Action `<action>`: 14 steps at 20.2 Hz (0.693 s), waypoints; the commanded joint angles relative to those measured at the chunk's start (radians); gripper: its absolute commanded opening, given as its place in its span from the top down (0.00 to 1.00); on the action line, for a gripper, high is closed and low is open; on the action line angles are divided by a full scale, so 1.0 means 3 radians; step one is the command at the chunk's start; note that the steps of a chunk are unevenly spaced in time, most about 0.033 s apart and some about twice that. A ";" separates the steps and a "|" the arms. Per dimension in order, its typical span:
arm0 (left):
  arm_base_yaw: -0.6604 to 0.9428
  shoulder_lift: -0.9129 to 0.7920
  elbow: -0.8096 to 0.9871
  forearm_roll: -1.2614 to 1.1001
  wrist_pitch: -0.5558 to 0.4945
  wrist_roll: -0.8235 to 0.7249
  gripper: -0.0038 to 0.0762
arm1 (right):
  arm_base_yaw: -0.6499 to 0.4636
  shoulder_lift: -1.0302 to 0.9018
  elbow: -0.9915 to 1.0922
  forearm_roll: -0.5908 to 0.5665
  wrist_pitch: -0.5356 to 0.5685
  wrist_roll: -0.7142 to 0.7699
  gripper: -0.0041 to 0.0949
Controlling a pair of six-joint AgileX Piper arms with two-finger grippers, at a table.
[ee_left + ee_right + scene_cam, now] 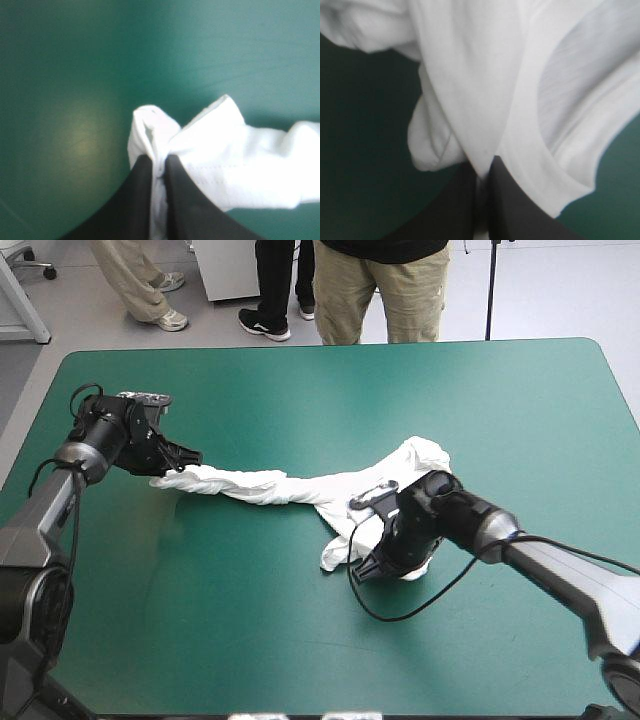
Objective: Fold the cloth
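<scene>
T-shirt (270, 485), roped 9 to 3 o'clock — left tool (159, 160), right tool (483, 170) both clamped on it; separate evenly, untwisting.

No readable text, label, brand, number or sign anywhere in views.

T-shirt (260, 483): 1 | claws: 2 (left claw (159, 161), right claw (482, 165)) | table (300, 390): 1

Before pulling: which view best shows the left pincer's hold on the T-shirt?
Left wrist view: the left pincer pinches a bunched end of the T-shirt. High view shows that grasp small, fabric twisted toward the right pincer; right wrist view misses it.
</scene>
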 commanded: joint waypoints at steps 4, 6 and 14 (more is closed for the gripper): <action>0.0001 -0.0978 -0.0090 -0.0003 -0.0038 0.0020 0.95 | -0.0453 -0.0916 -0.0769 -0.0005 0.0255 -0.0094 0.98; 0.0001 -0.1286 -0.0144 -0.0227 -0.0031 0.0253 0.95 | -0.0494 -0.1052 -0.1069 -0.0110 0.0307 -0.0168 0.98; 0.0001 -0.2183 -0.1199 -0.0704 -0.0068 0.0702 0.96 | -0.0494 -0.1097 -0.2569 -0.0164 0.0300 -0.0372 0.98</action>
